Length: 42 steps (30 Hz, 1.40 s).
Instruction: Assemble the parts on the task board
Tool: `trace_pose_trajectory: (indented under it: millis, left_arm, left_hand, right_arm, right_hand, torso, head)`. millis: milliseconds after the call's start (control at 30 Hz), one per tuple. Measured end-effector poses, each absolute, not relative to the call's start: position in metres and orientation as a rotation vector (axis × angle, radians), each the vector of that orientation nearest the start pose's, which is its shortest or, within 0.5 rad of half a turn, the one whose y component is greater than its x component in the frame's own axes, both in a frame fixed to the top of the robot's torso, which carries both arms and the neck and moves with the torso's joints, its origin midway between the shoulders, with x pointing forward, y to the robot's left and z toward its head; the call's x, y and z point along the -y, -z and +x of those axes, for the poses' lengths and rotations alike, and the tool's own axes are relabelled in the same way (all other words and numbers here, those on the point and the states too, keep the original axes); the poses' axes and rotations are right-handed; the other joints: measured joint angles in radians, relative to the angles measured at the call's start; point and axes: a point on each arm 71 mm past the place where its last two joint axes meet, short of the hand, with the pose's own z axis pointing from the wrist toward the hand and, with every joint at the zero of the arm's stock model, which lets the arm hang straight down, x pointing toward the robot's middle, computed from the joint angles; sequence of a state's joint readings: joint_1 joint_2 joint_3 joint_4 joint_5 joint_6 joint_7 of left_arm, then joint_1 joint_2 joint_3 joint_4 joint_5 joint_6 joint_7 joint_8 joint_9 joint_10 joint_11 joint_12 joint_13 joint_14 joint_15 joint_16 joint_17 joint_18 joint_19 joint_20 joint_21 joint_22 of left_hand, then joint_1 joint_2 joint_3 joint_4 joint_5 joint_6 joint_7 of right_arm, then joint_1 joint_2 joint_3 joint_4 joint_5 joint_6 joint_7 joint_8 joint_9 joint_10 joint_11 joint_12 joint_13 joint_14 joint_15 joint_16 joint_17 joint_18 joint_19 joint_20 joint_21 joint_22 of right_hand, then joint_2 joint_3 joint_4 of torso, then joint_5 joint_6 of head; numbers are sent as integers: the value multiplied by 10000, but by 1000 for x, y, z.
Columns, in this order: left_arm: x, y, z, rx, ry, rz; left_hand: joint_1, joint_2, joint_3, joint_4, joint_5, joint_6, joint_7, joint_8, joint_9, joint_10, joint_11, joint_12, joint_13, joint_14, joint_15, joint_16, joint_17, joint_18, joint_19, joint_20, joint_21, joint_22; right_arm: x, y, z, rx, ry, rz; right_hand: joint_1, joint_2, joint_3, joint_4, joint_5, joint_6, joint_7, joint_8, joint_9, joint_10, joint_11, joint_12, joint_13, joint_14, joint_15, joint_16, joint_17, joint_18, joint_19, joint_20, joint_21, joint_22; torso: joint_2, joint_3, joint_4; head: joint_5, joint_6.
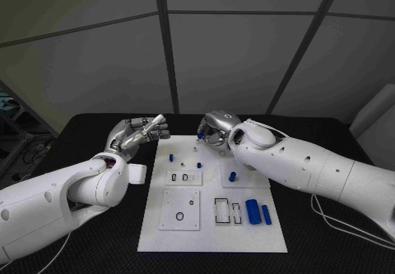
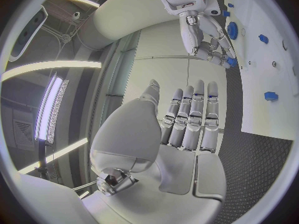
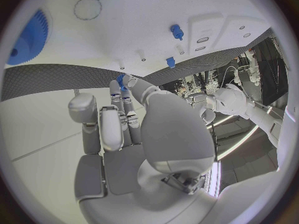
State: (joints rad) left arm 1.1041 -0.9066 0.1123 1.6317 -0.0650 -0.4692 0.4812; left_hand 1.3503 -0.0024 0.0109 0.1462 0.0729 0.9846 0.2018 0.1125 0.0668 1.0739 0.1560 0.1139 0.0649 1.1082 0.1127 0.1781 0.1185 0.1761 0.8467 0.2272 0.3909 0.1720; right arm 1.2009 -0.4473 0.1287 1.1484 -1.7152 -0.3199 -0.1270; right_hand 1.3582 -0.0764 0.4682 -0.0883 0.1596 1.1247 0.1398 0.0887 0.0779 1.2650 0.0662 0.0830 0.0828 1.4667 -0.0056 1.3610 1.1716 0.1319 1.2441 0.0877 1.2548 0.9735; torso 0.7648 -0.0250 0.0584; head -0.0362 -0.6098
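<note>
Right hand (image 1: pixel 216 130), upper centre of the head view, pinching a small blue gear (image 1: pixel 199 136) just over the task board's (image 1: pixel 212 240) far edge, beside the small pins. Left hand (image 1: pixel 140 132) open, empty, left of the board.

White task board (image 1: pixel 165 237) flat on the bench; blue parts: two cylinders (image 1: pixel 258 212) lying side by side near its right edge, small pegs (image 1: pixel 171 157) upright farther back.
</note>
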Motion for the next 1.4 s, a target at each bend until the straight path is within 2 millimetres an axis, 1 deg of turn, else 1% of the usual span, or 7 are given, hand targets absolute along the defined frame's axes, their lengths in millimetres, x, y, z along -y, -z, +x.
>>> trace_pose_trajectory:
  millis: [233,467,733,1233,1300,1367,1400]
  left_arm:
    - [-221,151,475,-11989,15281,-10689]
    - [-221,151,475,-11992,15306,-10675]
    - [-220,150,475,-11998,15328,-10666]
    - [-220,149,475,-12000,15383,-10629]
    - [-220,148,475,-11999,15386,-10626]
    - [-220,148,475,-11999,15389,-10625]
    - [-220,148,475,-12000,15391,-10624]
  left_hand:
    - [0,0,-29,-29,0,0,0,-68,0,0,0,-56,0,0,0,-40,0,0,0,0,0,1]
    - [0,0,-29,-29,0,0,0,-68,0,0,0,-57,0,0,0,-40,0,0,0,0,0,1]
    - [0,0,-29,-28,0,0,0,-68,1,0,0,-57,0,0,0,-40,-1,-1,0,0,0,2]
    - [0,0,-28,-28,0,0,0,-68,1,0,0,-56,0,0,0,-39,-1,-1,0,0,0,3]
    - [0,0,-28,-28,0,0,0,-68,1,0,0,-57,0,0,0,-39,0,-1,0,0,0,3]
    - [0,0,-28,-28,0,0,0,-68,1,0,0,-56,0,0,0,-39,0,-1,0,0,0,3]
    - [0,0,-28,-28,0,0,0,-68,1,0,0,-56,-1,0,0,-39,0,-1,0,0,0,3]
  right_arm:
    - [95,144,560,-14476,-5613,-2636]
    - [93,147,563,-14656,-5523,-2668]
    - [92,151,566,-14919,-5400,-2718]
    - [87,153,567,-15153,-5337,-2804]
    - [87,154,568,-15164,-5328,-2806]
    - [87,154,568,-15174,-5314,-2804]
    - [87,154,568,-15184,-5301,-2804]
  right_hand:
    - [-1,-1,17,18,-14,-2,0,-30,-12,0,0,-38,-4,0,0,0,-1,1,0,0,0,-1]
    - [-2,-2,30,31,23,-20,12,5,-15,-1,0,-40,-8,0,0,0,-2,2,0,0,57,10]
    - [-42,-42,29,31,23,-34,3,5,-14,-1,0,-41,-3,0,1,0,-3,2,0,0,57,9]
    - [-80,-80,27,30,23,-44,-20,-2,-14,-1,0,-101,-3,0,1,-1,-22,2,-1,0,57,8]
    - [-137,-136,57,59,23,-50,-18,-59,-16,-57,56,-147,-1,0,1,-1,-24,3,-7,6,57,7]
    - [-219,-215,71,105,-31,-220,100,-161,-43,-378,145,-208,-59,-15,26,-1,-60,2,-98,97,57,-54]
    - [-282,-277,98,158,-116,-422,183,-204,-64,-674,207,-217,-131,-10,106,-1,-117,3,-154,154,47,-136]
  torso:
    - [-1,0,-2]
    - [-1,5,-24]
    - [0,7,-25]
    - [16,7,-25]
    - [16,6,-26]
    - [15,6,-31]
    - [15,6,-32]
  head:
    - [40,-35]
    - [70,-61]
    - [66,-118]
    - [80,-176]
    - [81,-185]
    - [86,-188]
    - [88,-190]
